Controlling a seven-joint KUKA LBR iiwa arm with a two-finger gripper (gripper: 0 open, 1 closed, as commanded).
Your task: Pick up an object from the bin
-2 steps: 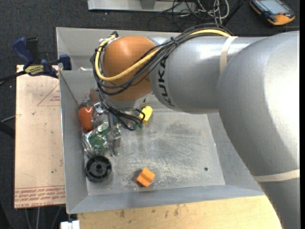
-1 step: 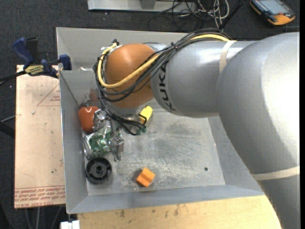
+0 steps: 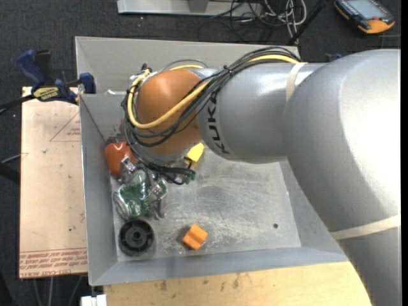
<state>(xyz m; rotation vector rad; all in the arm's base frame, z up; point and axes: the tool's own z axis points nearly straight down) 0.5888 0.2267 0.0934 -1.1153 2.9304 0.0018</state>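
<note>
In the grey bin, the arm marked "KUKA" has its gripper, width untellable, over a green-and-clear wad.

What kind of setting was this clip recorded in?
Probably a robotics lab or test cell: a KUKA-marked arm reaches into a grey metal bin, loose cables trail over dark carpet, and what looks like a handheld control pendant lies beyond.

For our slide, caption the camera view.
KUKA arm low over a clear greenish thing; black disc, orange block nearby in bin.
</note>
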